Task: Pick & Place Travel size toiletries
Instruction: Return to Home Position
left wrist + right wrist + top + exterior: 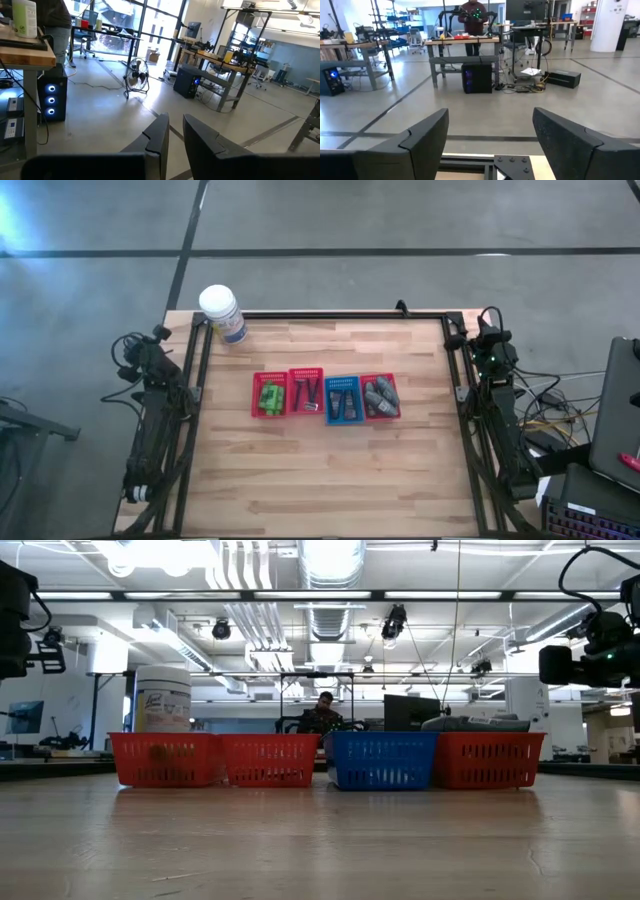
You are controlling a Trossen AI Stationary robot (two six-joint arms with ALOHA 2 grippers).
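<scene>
Meanwhile the toiletries (pixel 326 397) sit in four baskets (pixel 326 412) mid-table, left claw (pixel 174 137) clenched, right claw (pixel 490 135) released, both empty.

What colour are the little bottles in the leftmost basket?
Bright green; the little bottles show best in the high view, inside the red leftmost basket.

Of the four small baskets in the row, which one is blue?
The blue basket is third from the left in the high view, between two red baskets; it holds dark items, and the grey bottles lie in its right neighbour.
</scene>
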